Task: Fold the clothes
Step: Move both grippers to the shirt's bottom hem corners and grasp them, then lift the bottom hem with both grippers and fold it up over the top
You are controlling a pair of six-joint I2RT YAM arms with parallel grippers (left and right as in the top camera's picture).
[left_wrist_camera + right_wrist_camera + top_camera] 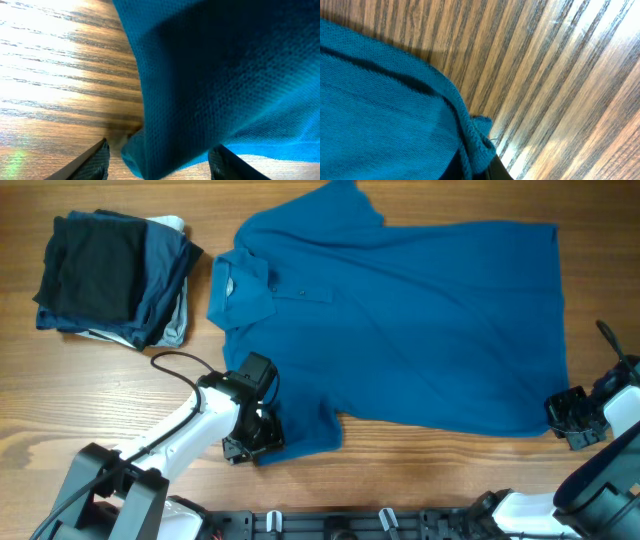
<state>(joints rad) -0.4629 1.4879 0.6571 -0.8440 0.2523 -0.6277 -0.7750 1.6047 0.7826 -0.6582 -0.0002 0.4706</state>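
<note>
While folded garments (115, 275) lie apart, right hand (556, 414) clamps shirt (400, 320); left hand (262, 440) gapes around it.

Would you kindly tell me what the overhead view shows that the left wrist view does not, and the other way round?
Only the overhead view shows the whole polo shirt spread flat, its collar, the stack of folded garments beside it, and the right gripper at a hem corner. Only the left wrist view shows the knit weave up close, with the sleeve edge lying between the parted fingers. Both show the blue fabric, the wooden table and the left gripper at the near sleeve.
</note>
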